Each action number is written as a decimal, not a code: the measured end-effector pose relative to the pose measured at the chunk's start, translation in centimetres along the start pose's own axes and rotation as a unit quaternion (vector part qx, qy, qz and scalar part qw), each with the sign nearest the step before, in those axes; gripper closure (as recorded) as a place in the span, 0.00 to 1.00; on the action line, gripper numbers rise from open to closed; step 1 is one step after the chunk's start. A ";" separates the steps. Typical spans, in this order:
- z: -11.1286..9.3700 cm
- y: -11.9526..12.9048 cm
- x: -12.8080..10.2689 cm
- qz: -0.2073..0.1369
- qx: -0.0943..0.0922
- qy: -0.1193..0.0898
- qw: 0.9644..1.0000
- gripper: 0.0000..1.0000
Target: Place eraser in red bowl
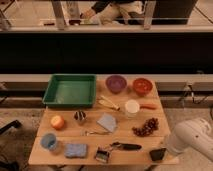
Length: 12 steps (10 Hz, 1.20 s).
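Wooden bench (pixel 65 131), viewed from above and in front.

Eraser (pixel 157 154): cannot make it out for sure; whether the dark block at the front right corner of the bench is the eraser or part of the gripper, cannot tell. Which end leads, cannot tell either.

Red bowl (pixel 142 86): back right of the bench, upright, just beside the purple bowl (pixel 116 83) on its left. Bowl and gripper are well apart, at opposite ends of the right side, with the grapes (pixel 146 127) and white cup (pixel 132 107) between them.

White arm (pixel 192 137) comes in low from the right. End effector (pixel 165 149) is at its tip, over the front right corner. Whether it is open, closed or gripping anything, cannot tell; the dark shapes merge there.

Also noted: green tray (pixel 70 90) back left; black-handled brush (pixel 117 147) on the front edge, left of the gripper; blue sponge (pixel 75 150) front left.
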 end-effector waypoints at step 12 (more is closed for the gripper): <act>-12.5 -9.0 -0.5 -0.038 0.132 -0.036 0.990 0.99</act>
